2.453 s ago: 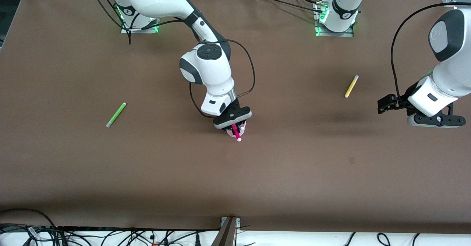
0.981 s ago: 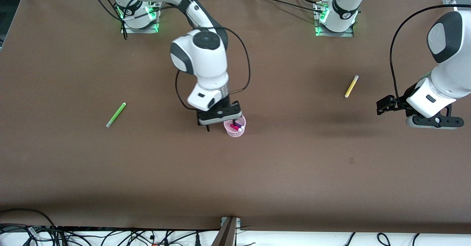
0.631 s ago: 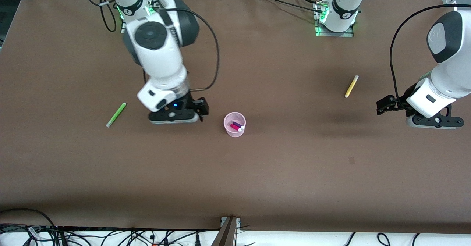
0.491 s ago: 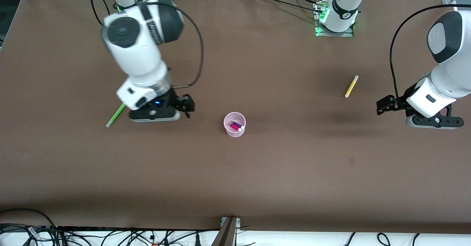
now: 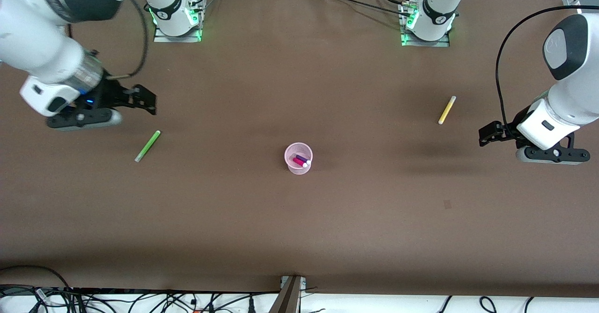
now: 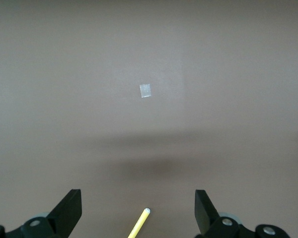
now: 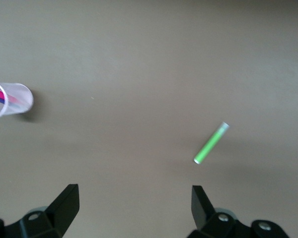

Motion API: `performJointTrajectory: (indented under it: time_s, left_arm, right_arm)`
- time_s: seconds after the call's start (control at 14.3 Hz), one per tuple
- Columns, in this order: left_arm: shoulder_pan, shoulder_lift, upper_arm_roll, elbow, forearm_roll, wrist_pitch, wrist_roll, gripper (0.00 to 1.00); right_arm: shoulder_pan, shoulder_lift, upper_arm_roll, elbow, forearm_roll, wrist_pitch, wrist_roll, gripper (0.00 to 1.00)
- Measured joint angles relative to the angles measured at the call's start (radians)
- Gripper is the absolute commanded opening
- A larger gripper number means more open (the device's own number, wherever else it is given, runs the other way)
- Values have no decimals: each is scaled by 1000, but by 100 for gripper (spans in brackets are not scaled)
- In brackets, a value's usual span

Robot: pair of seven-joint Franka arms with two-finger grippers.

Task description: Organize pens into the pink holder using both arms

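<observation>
Now between picks — pink and purple pens (image 5: 299,160) lying in holder (image 5: 298,158), green pen (image 5: 147,146) and yellow pen (image 5: 447,110) loose on table (image 5: 299,219). Right gripper (image 5: 82,119) raised, fingers apart, empty, green pen just beside and below. Left gripper (image 5: 547,154) waiting, fingers apart, yellow pen near. Next, probably: descend, align across green pen. Yellow pen cut off in left wrist view.

Even overhead light, soft shadows on the brown table (image 5: 299,238); right arm (image 5: 51,46) slightly motion-blurred, no glare.
</observation>
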Motion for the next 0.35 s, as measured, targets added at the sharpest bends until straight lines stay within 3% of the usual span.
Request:
performJointTrajectory:
  time_s: [0.21, 0.35]
  left_arm:
    - [0, 0, 0, 0, 0, 0, 0, 100]
    - [0, -1, 0, 10, 0, 1, 0, 100]
  right_arm:
    - [-177, -73, 146, -73, -47, 0, -51, 100]
    - [-195, -85, 179, -77, -62, 0, -51, 100]
